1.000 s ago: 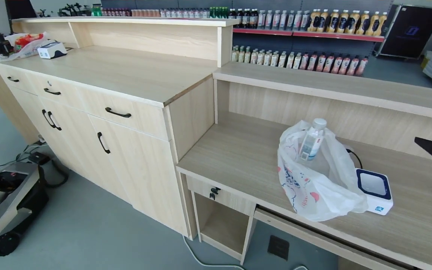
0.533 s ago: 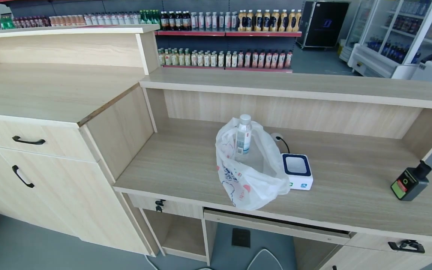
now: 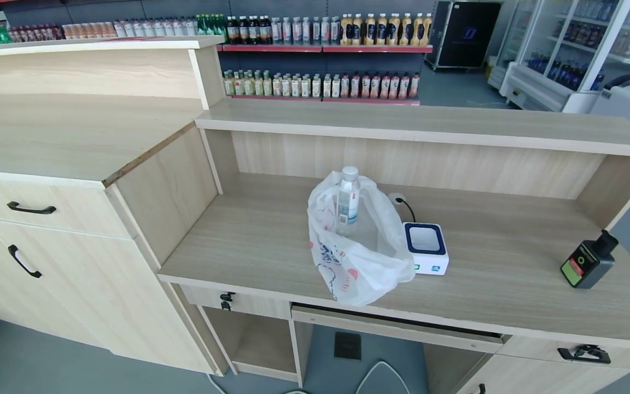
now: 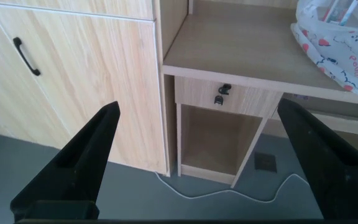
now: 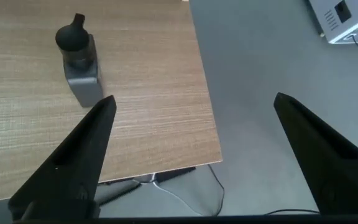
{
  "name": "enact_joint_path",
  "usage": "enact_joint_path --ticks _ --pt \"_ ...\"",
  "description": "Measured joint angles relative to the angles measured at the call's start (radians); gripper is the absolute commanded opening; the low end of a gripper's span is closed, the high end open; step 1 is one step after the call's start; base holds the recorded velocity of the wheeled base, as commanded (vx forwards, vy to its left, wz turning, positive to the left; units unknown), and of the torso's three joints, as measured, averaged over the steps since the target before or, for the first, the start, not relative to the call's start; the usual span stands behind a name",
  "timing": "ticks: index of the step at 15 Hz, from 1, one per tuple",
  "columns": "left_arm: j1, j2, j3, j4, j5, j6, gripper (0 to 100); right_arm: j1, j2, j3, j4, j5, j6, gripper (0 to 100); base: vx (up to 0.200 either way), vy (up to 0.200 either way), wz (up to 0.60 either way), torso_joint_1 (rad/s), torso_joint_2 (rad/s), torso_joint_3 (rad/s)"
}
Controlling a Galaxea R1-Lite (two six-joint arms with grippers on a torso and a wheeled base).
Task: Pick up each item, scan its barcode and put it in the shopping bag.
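Between the earlier head views and now, the whole picture has swung, so the camera has turned. The things on the light wooden counter [image 3: 501, 246] keep their places relative to each other.

A thin white plastic shopping bag with red and blue print [image 3: 348, 268] sits open on the counter. A clear plastic bottle with a white cap [image 3: 348, 200] stands upright inside it. Touching the bag's right side is a white box-shaped barcode scanner with a dark blue frame [image 3: 426, 249].

Well apart from these, near the counter's right end, stands a dark grey squat bottle with a round black cap and a green and red label [image 3: 588, 264]. It looks like the item left to handle.

For that step, the right arm is the nearer one. It should probably:
- close on the squat body below the cap, keeping the bottle upright;
- turn the barcode toward the scanner window;
- lower the bottle into the bag beside the clear one.

The right gripper [image 5: 194, 158] hangs above the counter's end with its jaws wide apart, holding and touching nothing. The left gripper [image 4: 194, 165] is low in front of the cabinet, also spread wide and empty.
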Motion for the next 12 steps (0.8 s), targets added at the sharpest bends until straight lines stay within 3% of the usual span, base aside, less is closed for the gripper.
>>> enact_joint_path --ticks 3,7,12 --pt "0.0 0.0 0.0 0.0 0.0 0.0 100 -0.004 0.07 0.0 -0.053 0.011 -0.01 100 0.0 0.0 0.0 0.0 0.0 0.0" --pt "0.0 0.0 0.0 0.0 0.0 0.0 100 0.0 0.168 0.001 -0.115 0.152 0.002 100 0.0 0.0 0.0 0.0 0.0 0.0" --pt "-0.001 0.0 0.0 0.0 0.0 0.0 100 0.054 0.25 0.001 -0.192 0.163 0.024 100 0.0 0.0 0.0 0.0 0.0 0.0"
